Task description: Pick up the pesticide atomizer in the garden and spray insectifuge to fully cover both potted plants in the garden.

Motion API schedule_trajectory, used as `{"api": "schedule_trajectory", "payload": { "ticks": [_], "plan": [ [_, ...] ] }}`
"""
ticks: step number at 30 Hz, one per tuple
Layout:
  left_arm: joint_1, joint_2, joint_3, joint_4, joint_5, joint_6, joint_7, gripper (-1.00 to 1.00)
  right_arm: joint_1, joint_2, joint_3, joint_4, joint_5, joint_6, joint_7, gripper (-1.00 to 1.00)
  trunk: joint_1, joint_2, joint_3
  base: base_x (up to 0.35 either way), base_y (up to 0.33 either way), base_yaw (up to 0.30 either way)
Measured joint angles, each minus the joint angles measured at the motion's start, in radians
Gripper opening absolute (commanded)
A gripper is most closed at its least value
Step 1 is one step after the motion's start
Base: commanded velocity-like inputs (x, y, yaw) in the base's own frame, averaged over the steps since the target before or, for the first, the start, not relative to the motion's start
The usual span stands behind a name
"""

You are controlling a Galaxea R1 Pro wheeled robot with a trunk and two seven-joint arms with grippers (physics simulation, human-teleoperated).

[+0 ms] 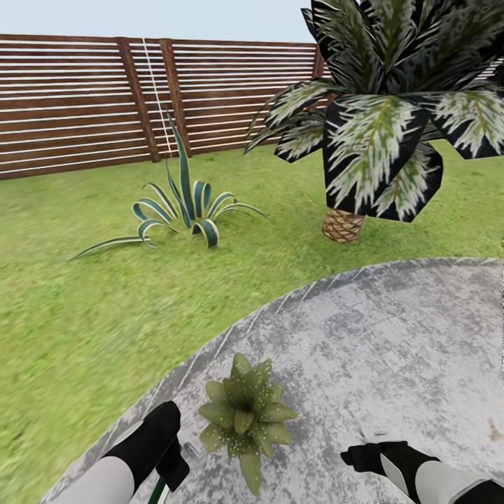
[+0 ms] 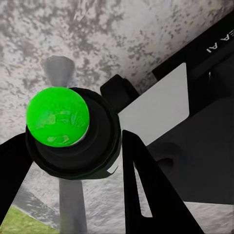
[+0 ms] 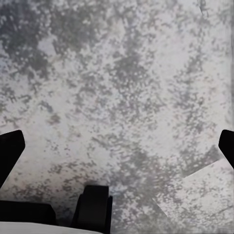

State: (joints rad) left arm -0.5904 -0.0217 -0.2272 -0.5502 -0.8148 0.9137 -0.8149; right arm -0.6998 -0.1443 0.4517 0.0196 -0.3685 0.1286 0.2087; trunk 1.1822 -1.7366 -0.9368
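L tool [image 1: 170,467] clamped, R tool [image 1: 364,456] open

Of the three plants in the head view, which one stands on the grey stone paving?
The small speckled rosette, between the two arms. The striped agave and the tall palm both grow from the grass beyond the paving.
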Motion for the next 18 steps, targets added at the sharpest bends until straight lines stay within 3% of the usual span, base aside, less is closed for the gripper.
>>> {"api": "schedule_trajectory", "payload": {
  "ticks": [7, 11, 18],
  "plan": [
    [0.000, 0.000, 0.000, -0.001, 0.000, 0.001, 0.000, -1.00, 0.000, 0.000, 0.000, 0.000, 0.000, 0.000, 0.000, 1.00, 0.000, 0.000, 0.008, 0.000, 0.145, -0.164],
    [0.001, 0.000, 0.000, -0.001, 0.000, 0.001, 0.000, -1.00, 0.000, 0.000, 0.001, 0.000, 0.000, 0.000, 0.000, 1.00, 0.000, 0.000, 0.009, 0.000, 0.173, -0.024],
    [0.001, 0.000, 0.000, 0.000, 0.000, 0.000, 0.000, -1.00, 0.000, 0.000, 0.000, 0.000, 0.000, 0.000, 0.000, 1.00, 0.000, 0.000, 0.009, 0.000, 0.004, 0.000]
  ]
}}
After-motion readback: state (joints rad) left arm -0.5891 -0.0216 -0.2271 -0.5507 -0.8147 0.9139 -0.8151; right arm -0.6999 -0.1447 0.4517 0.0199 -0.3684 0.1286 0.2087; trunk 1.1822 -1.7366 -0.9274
